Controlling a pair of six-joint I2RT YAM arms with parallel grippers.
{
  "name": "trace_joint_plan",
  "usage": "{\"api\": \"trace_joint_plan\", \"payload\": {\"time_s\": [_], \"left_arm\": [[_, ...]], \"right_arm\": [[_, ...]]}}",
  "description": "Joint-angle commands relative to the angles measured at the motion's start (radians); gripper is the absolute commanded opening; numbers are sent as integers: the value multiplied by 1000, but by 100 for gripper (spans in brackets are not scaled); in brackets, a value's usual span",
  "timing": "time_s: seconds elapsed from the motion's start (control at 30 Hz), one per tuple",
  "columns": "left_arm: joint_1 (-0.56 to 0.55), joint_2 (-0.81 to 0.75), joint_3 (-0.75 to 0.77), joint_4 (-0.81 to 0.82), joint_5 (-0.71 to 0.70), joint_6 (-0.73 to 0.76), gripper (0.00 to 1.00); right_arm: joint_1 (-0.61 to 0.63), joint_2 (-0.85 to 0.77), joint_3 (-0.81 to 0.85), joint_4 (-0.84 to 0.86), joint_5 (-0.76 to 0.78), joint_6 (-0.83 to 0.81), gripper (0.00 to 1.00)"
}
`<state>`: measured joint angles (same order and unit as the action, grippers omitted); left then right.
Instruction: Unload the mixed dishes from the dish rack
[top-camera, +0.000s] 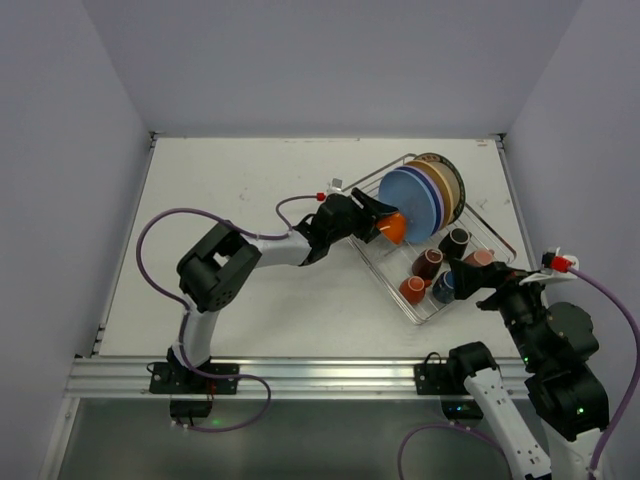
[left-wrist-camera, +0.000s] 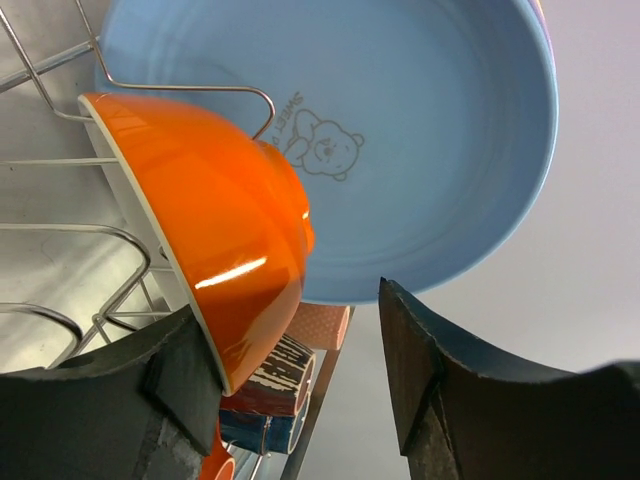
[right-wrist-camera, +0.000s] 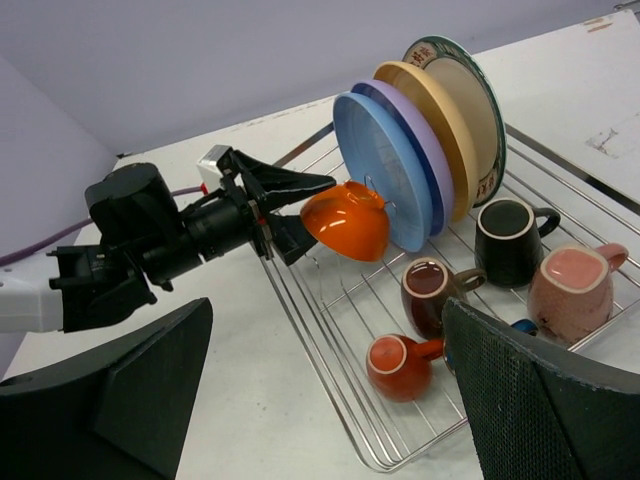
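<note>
The orange bowl (top-camera: 395, 227) (right-wrist-camera: 350, 220) leans in the dish rack (top-camera: 420, 318) against a blue plate (left-wrist-camera: 400, 130). Behind that plate stand a lavender (right-wrist-camera: 425, 150), a tan (right-wrist-camera: 455, 125) and a patterned-rim plate (right-wrist-camera: 492, 130). My left gripper (top-camera: 385, 222) (left-wrist-camera: 290, 305) is astride the bowl's (left-wrist-camera: 220, 230) rim. One finger (left-wrist-camera: 180, 370) touches the rim and the other (left-wrist-camera: 415, 370) stands apart from the bowl, so the jaws are open. My right gripper (top-camera: 462, 283) (right-wrist-camera: 328, 320) hangs open over the rack's near end, holding nothing.
In the rack's (right-wrist-camera: 300, 300) flat part lie a black mug (right-wrist-camera: 510, 240), a brown mug (right-wrist-camera: 430, 295), an orange mug (right-wrist-camera: 400, 365) and a pinkish mug (right-wrist-camera: 570, 290). A blue mug (top-camera: 443, 288) lies mostly under my right gripper. White tabletop lies left of the rack.
</note>
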<state>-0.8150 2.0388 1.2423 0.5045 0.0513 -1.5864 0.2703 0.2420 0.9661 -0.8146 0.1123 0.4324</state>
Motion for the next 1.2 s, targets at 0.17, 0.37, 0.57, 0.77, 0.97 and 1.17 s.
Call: {"api": "trace_joint_plan", "payload": {"time_s": [0.17, 0.37, 0.57, 0.77, 0.97, 1.17], "left_arm": [[-16, -31, -20, 216, -34, 40, 56], [-21, -61, -37, 269, -47, 89, 57], [-23, -74, -64, 344, -77, 95, 57], [-23, -66, -75, 425, -77, 94, 57], [-23, -69, -75, 453, -76, 105, 57], [-23, -86, -73, 453, -82, 123, 57]], "right_arm": [[1, 0, -12, 41, -31, -30, 99], [1, -3, -12, 41, -36, -30, 99], [3, -1, -15, 45, -46, -30, 99], [1, 3, -9, 43, -51, -32, 99], [1, 8, -7, 42, -54, -35, 99], [1, 10, -6, 40, -54, -35, 99]]}}
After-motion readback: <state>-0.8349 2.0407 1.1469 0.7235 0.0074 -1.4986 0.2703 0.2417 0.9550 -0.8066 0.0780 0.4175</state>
